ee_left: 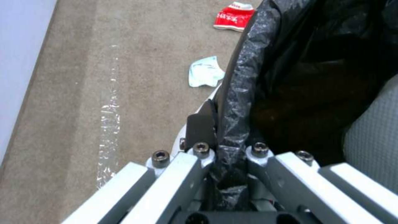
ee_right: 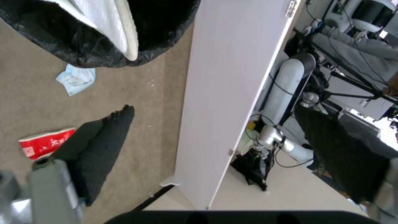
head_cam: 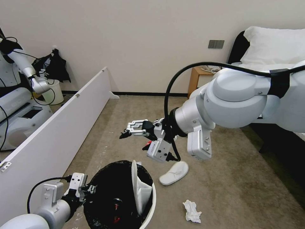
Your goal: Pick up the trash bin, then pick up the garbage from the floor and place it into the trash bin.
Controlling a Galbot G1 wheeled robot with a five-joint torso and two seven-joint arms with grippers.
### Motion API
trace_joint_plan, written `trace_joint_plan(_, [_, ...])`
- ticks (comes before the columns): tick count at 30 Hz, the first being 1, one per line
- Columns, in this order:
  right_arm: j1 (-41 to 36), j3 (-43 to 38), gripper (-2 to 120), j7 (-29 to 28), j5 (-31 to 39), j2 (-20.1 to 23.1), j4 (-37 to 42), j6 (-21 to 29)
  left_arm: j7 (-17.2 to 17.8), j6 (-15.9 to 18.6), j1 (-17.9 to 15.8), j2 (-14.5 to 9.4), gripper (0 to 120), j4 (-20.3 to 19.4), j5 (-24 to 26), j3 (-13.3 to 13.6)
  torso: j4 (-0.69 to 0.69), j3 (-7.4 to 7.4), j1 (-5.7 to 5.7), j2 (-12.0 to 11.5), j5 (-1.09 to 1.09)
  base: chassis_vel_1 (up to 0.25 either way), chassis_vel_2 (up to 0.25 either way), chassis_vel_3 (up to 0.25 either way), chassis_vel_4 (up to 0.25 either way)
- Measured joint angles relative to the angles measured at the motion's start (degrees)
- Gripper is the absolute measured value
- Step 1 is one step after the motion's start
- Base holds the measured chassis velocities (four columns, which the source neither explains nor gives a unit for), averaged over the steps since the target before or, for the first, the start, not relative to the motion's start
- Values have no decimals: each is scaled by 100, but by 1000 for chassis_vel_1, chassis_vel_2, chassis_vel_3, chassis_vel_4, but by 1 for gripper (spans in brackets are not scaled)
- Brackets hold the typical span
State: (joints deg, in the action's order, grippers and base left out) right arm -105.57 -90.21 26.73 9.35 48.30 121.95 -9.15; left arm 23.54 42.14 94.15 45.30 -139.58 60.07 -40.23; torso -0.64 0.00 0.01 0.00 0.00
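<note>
The bin (head_cam: 120, 194) sits at the bottom centre of the head view, its black bag (head_cam: 105, 190) folded over the rim. The left pincer (head_cam: 83, 188) at the lower left is closed on that rim; in the left wrist view its fingers (ee_left: 200, 130) pinch the bag-covered edge (ee_left: 236, 102) between them. One white slipper (head_cam: 139, 187) stands on end inside the bin, leaning against its right wall, with something red low in the dark of the bag.

The right pincer (head_cam: 127, 133) hangs mid-frame above the carpet (head_cam: 222, 178), pointing toward the left of the frame. In the right wrist view its black fingertips (ee_right: 118, 119) are spread wide apart with nothing between them.

On the carpet, a second slipper (head_cam: 174, 172) lies sole-down just right of the bin, below the right arm. A crumpled tissue (head_cam: 191, 211) lies lower right of it, apart. In the left wrist view a red packet (ee_left: 233, 16) shows at the top and a pale blue-white scrap (ee_left: 205, 72) lies just beside the bin's wall. A white board (head_cam: 57, 133) runs along the left of the head view.
</note>
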Motion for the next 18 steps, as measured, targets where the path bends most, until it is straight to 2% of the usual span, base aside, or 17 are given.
trace_joint_plan(9, [-22, -43, 100, -7, -28, 32, -33, 0, 35, 0, -2, 15, 2, -1, 74, 11, 0, 0, 0, 0, 0, 0, 0, 0, 0])
trace_joint_plan(18, [-45, -57, 100, -15, -49, 28, -47, 1, 144, 0, 40, 67, 2, -14, 382, 17, 0, 0, 0, 0, 0, 0, 0, 0, 0])
